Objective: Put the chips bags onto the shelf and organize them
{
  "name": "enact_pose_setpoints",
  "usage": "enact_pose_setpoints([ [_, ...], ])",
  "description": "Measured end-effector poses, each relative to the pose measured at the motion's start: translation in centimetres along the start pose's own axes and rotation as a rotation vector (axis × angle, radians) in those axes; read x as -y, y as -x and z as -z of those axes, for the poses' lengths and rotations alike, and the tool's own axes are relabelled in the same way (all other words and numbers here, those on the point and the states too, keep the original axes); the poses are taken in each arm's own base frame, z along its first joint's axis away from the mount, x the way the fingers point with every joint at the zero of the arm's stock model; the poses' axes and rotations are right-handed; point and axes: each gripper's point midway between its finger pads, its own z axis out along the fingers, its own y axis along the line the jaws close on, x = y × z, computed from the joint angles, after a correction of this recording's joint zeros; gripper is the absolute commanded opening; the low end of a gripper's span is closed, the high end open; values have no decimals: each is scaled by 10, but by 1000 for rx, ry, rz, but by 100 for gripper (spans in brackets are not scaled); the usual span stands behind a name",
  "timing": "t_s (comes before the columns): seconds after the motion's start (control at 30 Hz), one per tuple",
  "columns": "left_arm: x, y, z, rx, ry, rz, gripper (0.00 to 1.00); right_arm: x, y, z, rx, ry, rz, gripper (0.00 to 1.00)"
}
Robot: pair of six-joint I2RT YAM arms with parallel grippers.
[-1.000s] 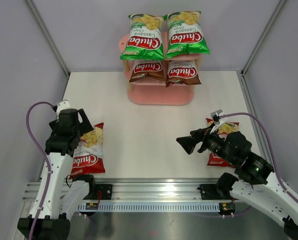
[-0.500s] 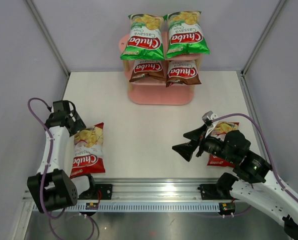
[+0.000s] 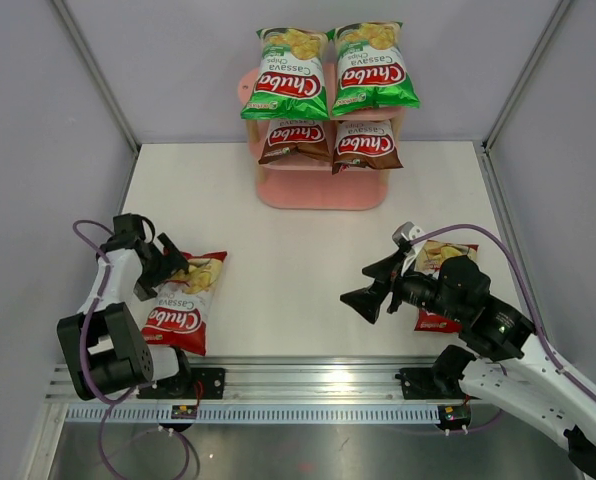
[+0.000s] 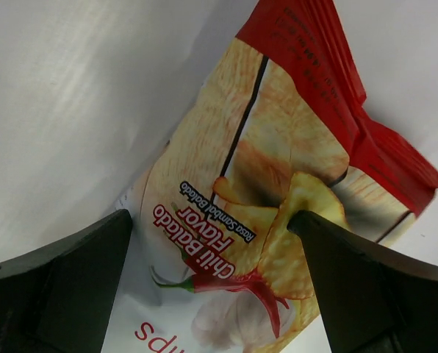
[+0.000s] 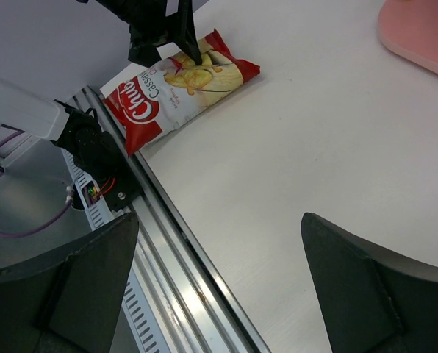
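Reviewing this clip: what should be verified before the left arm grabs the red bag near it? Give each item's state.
1. Left gripper open: ok.
2. It straddles the left red bag: ok.
3. Contact with that bag: cannot tell.
4. Right gripper open, holding nothing, away from that bag: ok.
5. Shelf bottom tier free: cannot tell; the brown bags overhang it and only its front edge shows.
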Motion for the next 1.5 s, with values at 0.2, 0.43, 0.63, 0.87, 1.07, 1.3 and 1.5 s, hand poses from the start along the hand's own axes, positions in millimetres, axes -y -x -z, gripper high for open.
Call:
enact_pose_setpoints([
  [0.2,35,-12,-10,22,-143,21,99,1,-6,-6,-32,5,-8,100],
  [0.43,81,-37,-11,84,-270,13,99,10,-15,-17,-72,-41,-50,99],
  [0.63,140,-86,-4,62,-383,-88,99,30,-21,-32,-97,-153,-111,100],
  [0.87,166,-119,2,45,-428,-182,99,54,-20,-39,-99,-293,-153,99],
  [1.07,161,-107,26,123,-453,-264,99,62,-18,-35,-92,-344,-164,99],
  [1.3,147,-75,80,320,-505,-261,99,66,-20,-33,-102,-363,-171,99],
  [1.5,129,-80,88,333,-498,-303,99,63,-27,-27,-134,-353,-169,99],
])
